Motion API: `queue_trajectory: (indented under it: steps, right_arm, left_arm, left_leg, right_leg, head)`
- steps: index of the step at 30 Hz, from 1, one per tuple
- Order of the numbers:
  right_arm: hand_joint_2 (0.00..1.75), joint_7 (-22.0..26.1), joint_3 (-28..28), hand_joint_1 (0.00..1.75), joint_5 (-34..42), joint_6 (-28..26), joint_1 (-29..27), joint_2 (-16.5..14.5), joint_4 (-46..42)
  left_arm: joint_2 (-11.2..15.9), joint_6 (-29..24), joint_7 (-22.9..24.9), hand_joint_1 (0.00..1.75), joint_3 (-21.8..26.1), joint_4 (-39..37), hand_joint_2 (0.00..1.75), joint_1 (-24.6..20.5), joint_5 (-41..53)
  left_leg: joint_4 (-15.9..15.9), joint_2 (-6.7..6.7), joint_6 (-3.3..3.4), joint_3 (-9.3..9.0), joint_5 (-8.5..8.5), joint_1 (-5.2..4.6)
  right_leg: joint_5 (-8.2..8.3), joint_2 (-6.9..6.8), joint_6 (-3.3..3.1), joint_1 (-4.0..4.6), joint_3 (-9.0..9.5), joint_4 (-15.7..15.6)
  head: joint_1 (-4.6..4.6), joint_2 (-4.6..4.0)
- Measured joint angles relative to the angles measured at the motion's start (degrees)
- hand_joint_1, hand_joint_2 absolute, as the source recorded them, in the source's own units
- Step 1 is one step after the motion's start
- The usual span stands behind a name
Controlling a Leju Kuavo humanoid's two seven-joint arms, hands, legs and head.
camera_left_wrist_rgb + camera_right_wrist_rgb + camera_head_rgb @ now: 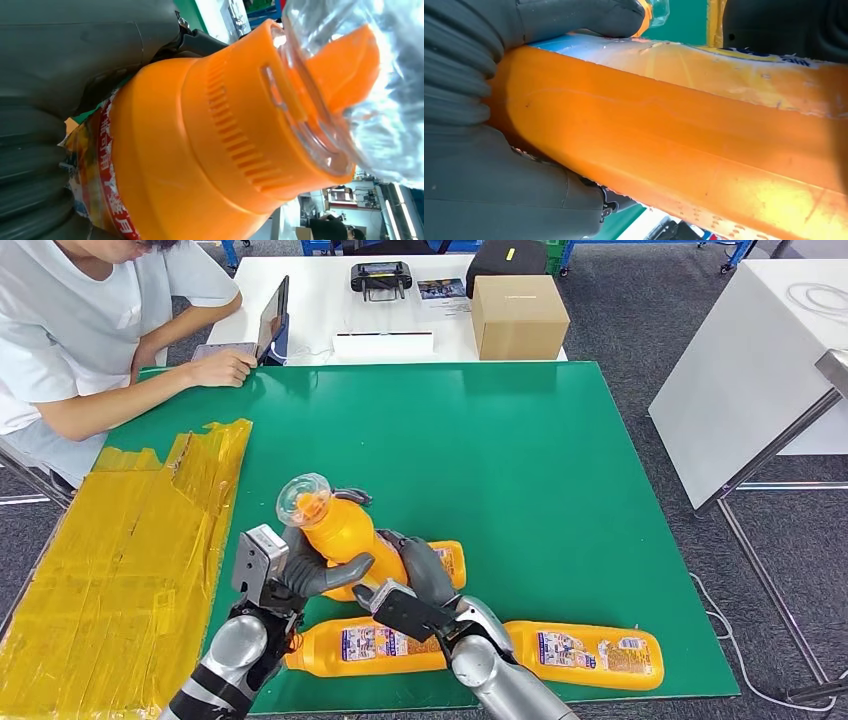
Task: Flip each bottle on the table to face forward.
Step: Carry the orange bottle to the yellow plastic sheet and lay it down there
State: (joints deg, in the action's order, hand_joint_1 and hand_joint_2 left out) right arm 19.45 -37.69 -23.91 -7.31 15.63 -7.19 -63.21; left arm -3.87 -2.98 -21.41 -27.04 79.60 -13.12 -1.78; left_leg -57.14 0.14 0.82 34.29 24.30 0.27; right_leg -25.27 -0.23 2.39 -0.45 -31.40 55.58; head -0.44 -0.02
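Above the green table (pixel 560 470), both hands, left hand (pixel 300 575) and right hand (pixel 420 580), wrapped around one raised orange bottle (pixel 345 530).

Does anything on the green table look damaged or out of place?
Yes. Wrinkled yellow tape covers the green table's left side in uneven strips, one corner curling up. No spill is visible; three orange bottles lie flat.

Head cam overhead; wrist cams close-up

One orange bottle (pixel 345 532) with a clear cap is raised and tilted, cap up and away, above the green table (pixel 560 480). Two more orange bottles (pixel 372 644) (pixel 590 653) lie flat, labels up, along the near edge.
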Motion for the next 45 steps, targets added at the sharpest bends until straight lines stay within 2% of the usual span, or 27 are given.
queue_trajectory:
  steps: [4, 8, 12, 17, 22, 26, 28, 31, 35, 38, 41, 45]
  right_arm:
    - [1.75, 0.0, -0.11, 1.75, -0.07, -0.11, -0.04, 0.0, -0.16]
    - [1.75, 0.41, -0.14, 0.03, -0.07, -1.19, -0.38, 0.0, -0.78]
    - [1.75, 2.39, -0.09, 0.0, 0.15, -3.4, -1.52, 0.1, -3.5]
    - [1.75, 4.32, 0.25, 0.0, 0.87, -5.26, -3.46, 0.72, -9.92]
    - [1.75, 5.21, 1.03, 0.0, 1.23, -6.39, -5.15, 1.45, -15.05]
    - [1.75, 6.73, 2.64, 0.0, 1.96, -8.33, -7.42, 2.1, -20.08]
    - [1.75, 6.98, 3.6, 0.0, 2.4, -8.72, -8.39, 2.57, -22.83]
    - [1.75, 7.08, 4.62, 0.0, 2.71, -8.87, -9.39, 3.18, -25.76]
    - [1.75, 7.58, 6.08, 0.0, 3.15, -9.1, -10.8, 3.75, -28.92]
    - [1.75, 7.49, 7.48, 0.0, 3.41, -8.75, -11.64, 4.14, -31.05]
    - [1.75, 7.1, 8.88, 0.0, 3.59, -7.97, -12.03, 4.36, -32.46]
    - [1.75, 7.02, 10.22, 0.0, 3.96, -7.25, -12.23, 4.42, -33.34]
  left_arm:
    - [-0.16, -0.05, -0.22, 1.75, 0.33, 0.22, 1.75, 0.19, -0.56]
    - [-0.28, -0.58, -0.64, 1.75, 0.52, 0.8, 1.75, 0.38, -1.06]
    - [-0.2, -4.85, -2.05, 1.75, 1.02, 2.23, 1.75, 0.49, 2.52]
    - [0.89, -15.3, -3.19, 1.75, 3.29, 3.74, 1.75, 0.4, 14.59]
    - [2.21, -21.1, -2.73, 1.75, 5.19, 4.73, 1.75, 0.32, 23.22]
    - [3.97, -30.27, 3.01, 1.75, 6.43, 4.72, 1.75, -0.22, 45.7]
    - [5.1, -31.77, 5.4, 1.75, 7.32, 4.56, 1.75, -0.65, 52.88]
    - [6.3, -31.96, 7.61, 1.75, 8.16, 4.29, 1.75, -1.26, 57.44]
    - [8.95, -29.16, 17.17, 1.75, 8.57, 2.05, 1.75, -2.81, 76.3]
    - [11.28, -25.79, 22.38, 1.75, 8.71, -1.57, 1.75, -4.55, 85.82]
    - [13.57, -21.78, 24.22, 1.75, 8.61, -7.1, 1.75, -7.16, 89.13]
    - [15.46, -16.3, 24.54, 1.75, 8.28, -15.84, 1.75, -11.2, 88.6]
  left_leg:
    - [0.0, 0.0, 0.0, 0.0, 0.0, 0.0]
    - [0.0, 0.0, 0.0, 0.0, 0.0, 0.0]
    - [0.0, 0.0, 0.0, 0.02, 0.0, 0.0]
    - [0.0, 0.06, -0.01, 0.01, 0.0, 0.01]
    - [0.0, 0.01, 0.0, 0.02, 0.0, 0.01]
    - [0.0, 0.01, 0.0, 0.03, 0.0, 0.0]
    - [0.0, 0.01, 0.0, 0.03, 0.0, 0.0]
    - [0.0, 0.01, 0.0, 0.02, 0.0, 0.0]
    - [0.0, 0.04, 0.0, 0.01, 0.0, 0.0]
    - [0.0, 0.14, -0.01, 0.01, 0.0, 0.01]
    - [0.0, 0.19, -0.01, 0.01, -0.01, 0.01]
    - [0.0, 0.21, -0.01, 0.02, -0.03, 0.02]
  right_leg:
    - [0.0, 0.0, 0.0, 0.0, 0.0, 0.0]
    - [0.0, 0.0, 0.0, 0.0, 0.0, 0.0]
    - [0.0, 0.0, 0.0, 0.0, -0.02, 0.0]
    - [0.0, 0.03, -0.01, 0.01, -0.08, 0.0]
    - [0.0, 0.0, -0.01, 0.01, -0.08, 0.0]
    - [0.0, 0.0, -0.01, -0.01, -0.08, 0.0]
    - [0.0, 0.0, -0.01, -0.01, -0.08, 0.0]
    - [0.0, 0.01, -0.01, -0.01, -0.09, 0.0]
    - [0.01, 0.01, -0.01, 0.0, -0.09, 0.0]
    - [0.02, 0.06, -0.02, 0.01, -0.12, 0.01]
    - [0.02, 0.06, -0.02, 0.01, -0.12, 0.02]
    - [0.02, 0.07, -0.02, 0.01, -0.11, 0.03]
  head:
    - [0.0, 0.0]
    - [0.01, 0.0]
    - [0.0, 0.0]
    - [-0.01, 0.0]
    - [0.01, 0.0]
    - [0.01, 0.0]
    - [0.01, 0.0]
    - [0.01, 0.0]
    - [0.01, 0.0]
    - [0.0, 0.0]
    - [0.0, 0.0]
    - [0.02, 0.0]
